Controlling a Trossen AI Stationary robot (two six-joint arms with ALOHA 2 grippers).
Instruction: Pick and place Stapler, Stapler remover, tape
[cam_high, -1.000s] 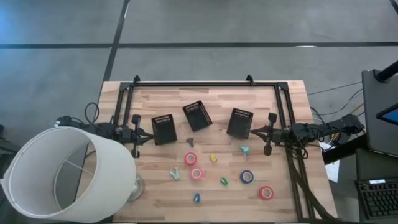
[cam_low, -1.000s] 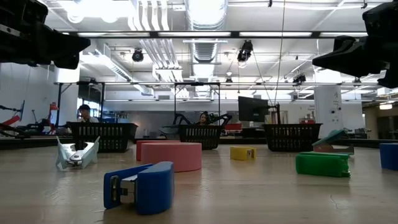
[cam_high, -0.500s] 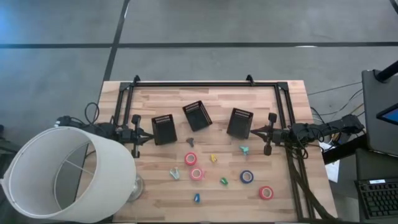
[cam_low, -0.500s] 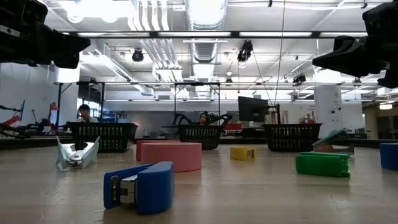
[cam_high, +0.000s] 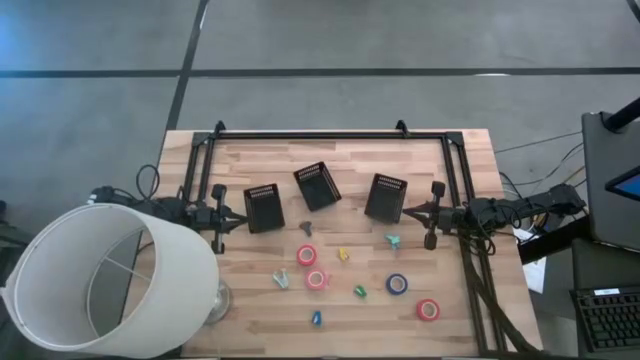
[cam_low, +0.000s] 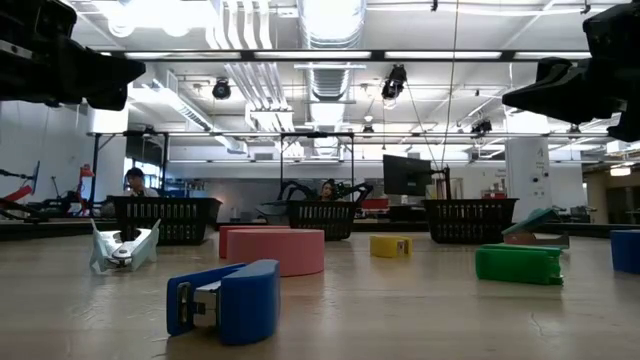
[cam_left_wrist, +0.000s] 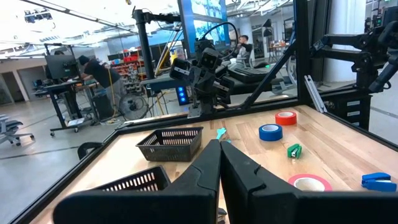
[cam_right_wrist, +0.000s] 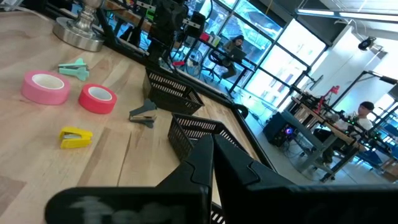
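Four tape rolls lie flat on the wooden table: red (cam_high: 306, 255), pink (cam_high: 316, 279), blue (cam_high: 397, 284) and red (cam_high: 428, 309). Small staplers sit among them: yellow (cam_high: 344, 254), green (cam_high: 360, 291) and blue (cam_high: 316, 318). Staple removers lie nearby: grey (cam_high: 306, 229), teal (cam_high: 393, 241) and pale teal (cam_high: 282, 279). My left gripper (cam_high: 243, 216) hovers shut at the table's left side beside a bin; its wrist view shows the closed fingers (cam_left_wrist: 219, 152). My right gripper (cam_high: 404, 210) hovers shut at the right side, fingers (cam_right_wrist: 208, 149) together. Neither touches anything.
Three black mesh bins stand toward the far side: left (cam_high: 264, 207), middle (cam_high: 317, 186), right (cam_high: 386, 197). A lamp with a large white shade (cam_high: 110, 275) covers the near left corner. A black frame (cam_high: 330, 133) borders the far edge. People sit in the room beyond.
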